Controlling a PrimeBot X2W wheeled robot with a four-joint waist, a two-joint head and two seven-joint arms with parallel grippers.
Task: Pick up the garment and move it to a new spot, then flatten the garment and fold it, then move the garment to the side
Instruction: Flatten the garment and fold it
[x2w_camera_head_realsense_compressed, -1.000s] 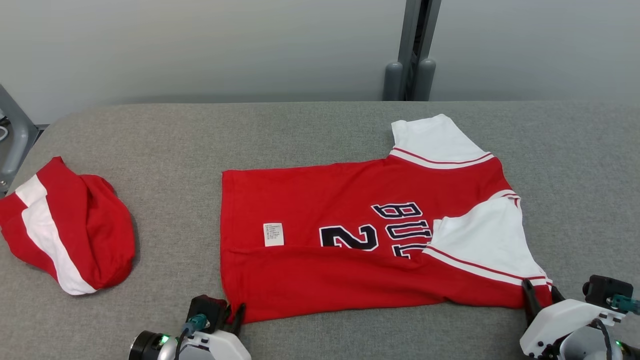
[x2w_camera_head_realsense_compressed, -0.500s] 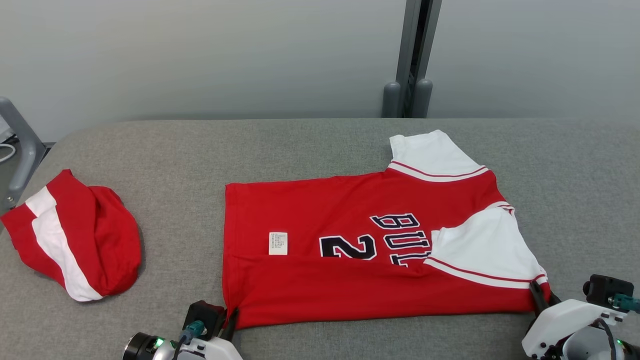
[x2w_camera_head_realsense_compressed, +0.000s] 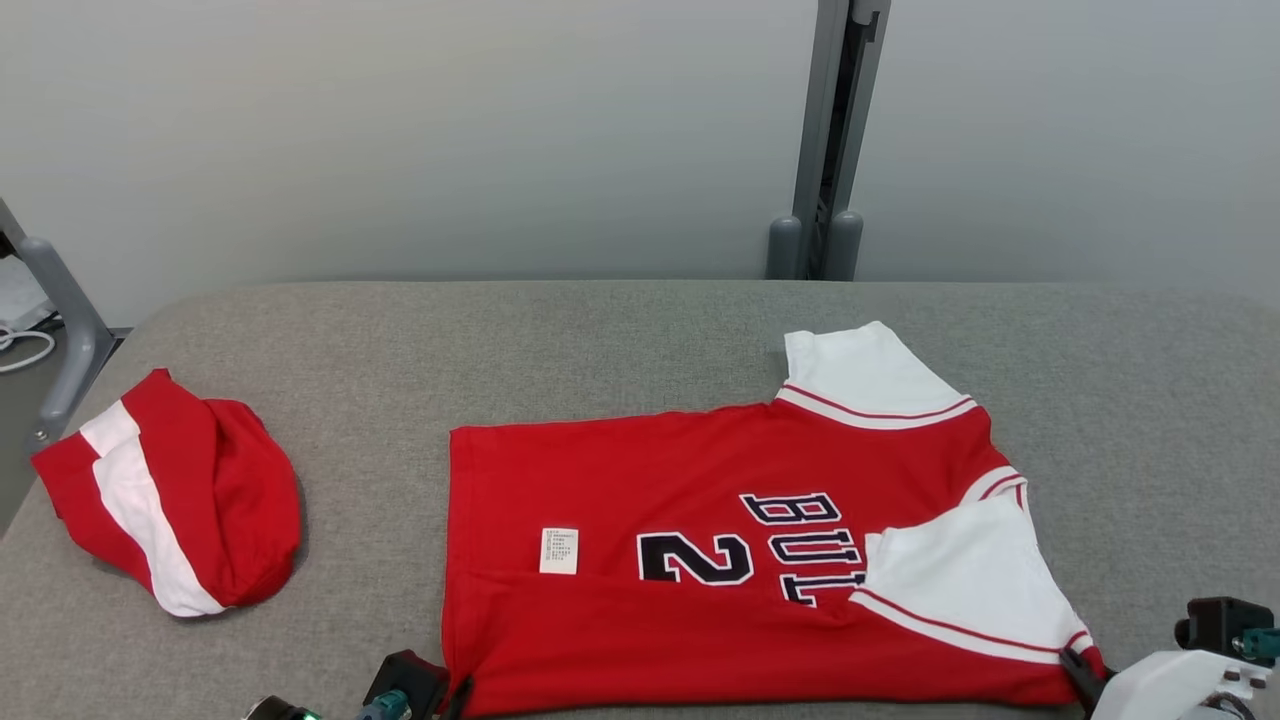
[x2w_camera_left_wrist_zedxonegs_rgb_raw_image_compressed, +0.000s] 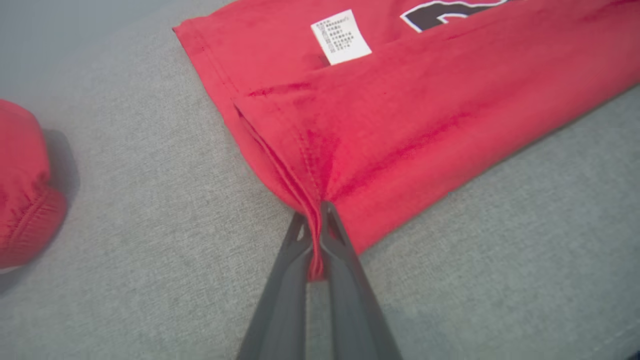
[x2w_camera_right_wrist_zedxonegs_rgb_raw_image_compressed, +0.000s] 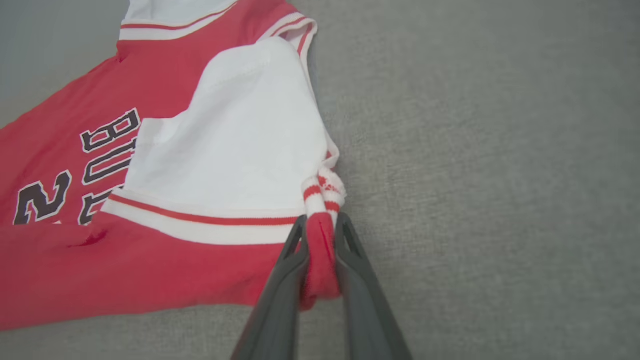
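Head view — red-and-white bundle (x2w_camera_head_realsense_compressed: 170, 490) well left of jersey (x2w_camera_head_realsense_compressed: 650, 480)

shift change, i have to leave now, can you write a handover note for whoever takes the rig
Left gripper: shut on the jersey at its near hem corner.
Right gripper: shut on its near edge by the white sleeve.
Jersey lies flat on the grey table; a second red-and-white garment sits bunched to its left, apart.
Done: spread out, near sleeve and near strip folded in.
Left: finish folding, then move it aside.
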